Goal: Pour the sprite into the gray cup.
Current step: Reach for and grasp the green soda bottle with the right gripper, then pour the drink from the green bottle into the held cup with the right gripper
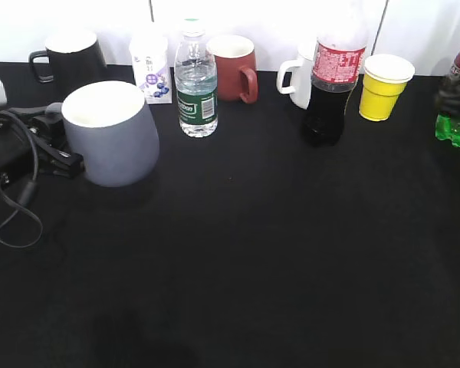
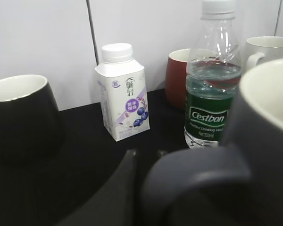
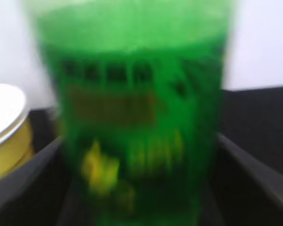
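step: getting the sprite (image 1: 455, 103) over to the gray cup (image 1: 111, 140); my read, carry it upright and tip only once the neck is over the rim
left gripper (image 1: 61, 153): at cup handle, fingers (image 2: 118, 193) beside and under it; closed on it
gray cup: near-left, held off the desk (image 1: 253, 261), tilted, squat matte blue-gray, white inside, squarish handle (image 2: 198, 176)
right gripper (image 3: 141, 207): fingers on both sides of the sprite; real clamp or not, cannot tell, view blurred
sprite: far right edge, translucent green plastic, lumpy base, looks slippery
risk: cola bottle (image 1: 333, 84) and yellow cup (image 1: 383, 87) sit in the path leftward
far row: black mug (image 1: 69, 60), milk carton (image 2: 123, 92), water bottle (image 1: 195, 84), red mug (image 1: 234, 67), white mug (image 1: 299, 80)
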